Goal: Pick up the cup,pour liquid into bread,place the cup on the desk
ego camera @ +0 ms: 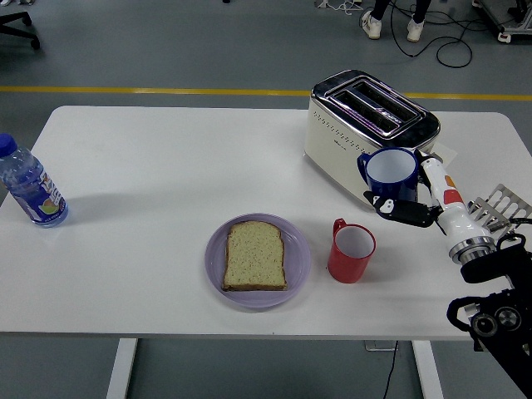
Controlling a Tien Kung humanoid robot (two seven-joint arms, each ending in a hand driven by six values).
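My right hand (405, 205) is shut on a blue cup (389, 173) with a white inside. It holds the cup upright in the air, in front of the toaster and above and to the right of the red cup. A slice of bread (256, 256) lies flat on a purple plate (297, 266) at the table's front middle, well to the left of the held cup. My left arm is out of view.
A red cup (351, 251) stands just right of the plate. A cream toaster (366, 133) stands behind it. A water bottle (30, 184) stands at the table's left edge. A grey rack (503, 204) lies at the right edge.
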